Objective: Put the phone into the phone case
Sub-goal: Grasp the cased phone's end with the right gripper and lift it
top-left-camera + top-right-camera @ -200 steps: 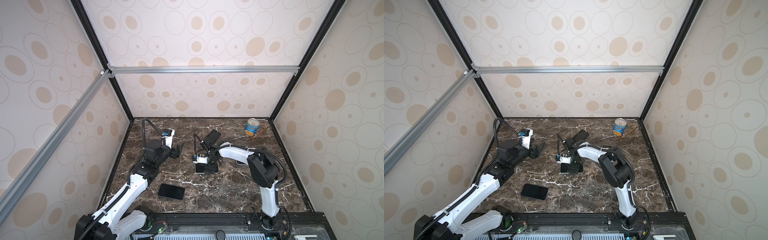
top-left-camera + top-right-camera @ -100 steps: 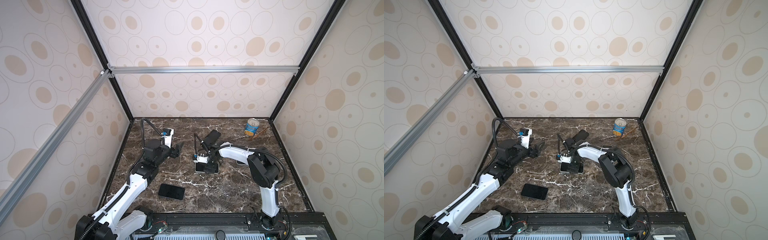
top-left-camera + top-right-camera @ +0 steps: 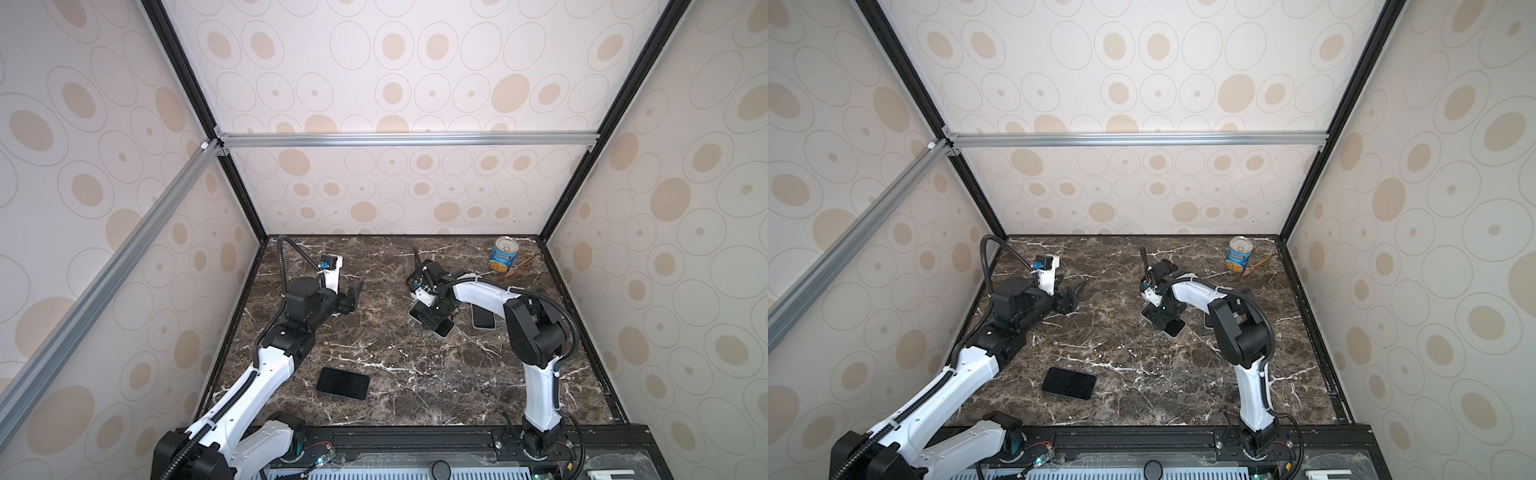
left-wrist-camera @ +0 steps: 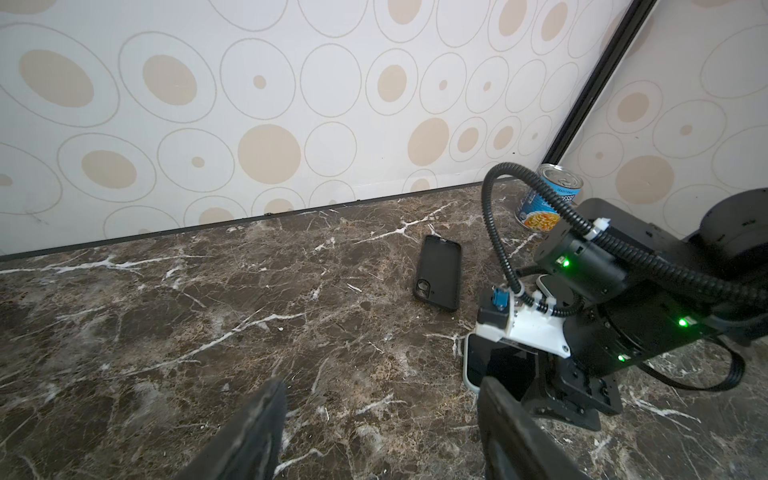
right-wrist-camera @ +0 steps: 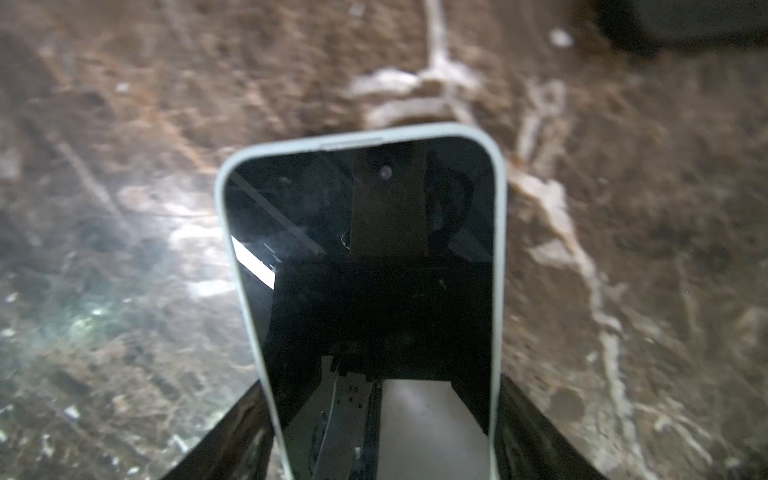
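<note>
- The right gripper [image 3: 436, 322] is down over the phone [image 5: 365, 249], which lies flat and screen up on the marble table [image 3: 415, 395], well apart from the soup can [image 3: 505, 259]. The jaws straddle its long edges, right against them. Whether they actually pinch, we cannot tell.
- Risk one: it's a thin slab on slick stone. If the fingertips catch only the top of that pale rim, we expect the phone to squirt out or tip as it lifts.
- The left gripper [image 4: 378, 415] hangs spread wide and empty, far from the can.
- Risk two: the black phone case [image 4: 438, 272] lies loose, clear of the can and not touching the phone. With nothing pinning it, we judge a pressing phone could shove it along instead of seating.
- Risk three: the camera cutout sits at one end of the case. Bring the phone in the wrong way round and it won't seat.
- Risk four: a second pale-edged phone [image 3: 483, 318] lies nearer the can, and a dark slab [image 3: 343, 383] lies far from it. That's an easy mix-up.
</note>
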`<state>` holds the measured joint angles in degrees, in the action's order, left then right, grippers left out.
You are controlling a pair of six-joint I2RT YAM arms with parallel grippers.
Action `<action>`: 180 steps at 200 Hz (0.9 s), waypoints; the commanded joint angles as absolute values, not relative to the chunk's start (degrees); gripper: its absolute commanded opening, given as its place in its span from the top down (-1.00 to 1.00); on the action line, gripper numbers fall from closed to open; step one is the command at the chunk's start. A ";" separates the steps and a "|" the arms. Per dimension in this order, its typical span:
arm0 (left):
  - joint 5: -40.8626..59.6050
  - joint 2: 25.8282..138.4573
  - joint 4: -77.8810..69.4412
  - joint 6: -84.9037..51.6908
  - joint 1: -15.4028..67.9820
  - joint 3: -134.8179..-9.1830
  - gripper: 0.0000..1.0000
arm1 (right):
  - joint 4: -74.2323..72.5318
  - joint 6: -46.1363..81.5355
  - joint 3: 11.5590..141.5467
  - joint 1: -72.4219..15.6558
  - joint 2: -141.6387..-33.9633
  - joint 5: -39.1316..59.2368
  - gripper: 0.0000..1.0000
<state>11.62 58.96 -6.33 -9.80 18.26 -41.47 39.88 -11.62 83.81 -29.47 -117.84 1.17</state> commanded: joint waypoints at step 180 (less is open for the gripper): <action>12.15 57.93 -6.77 -11.71 16.34 -41.75 -0.45 | 42.10 27.35 82.03 -20.74 -118.68 -9.16 -0.56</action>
<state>11.68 59.05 -6.33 -11.20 16.75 -41.47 41.89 22.92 84.60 -21.37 -118.13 -4.97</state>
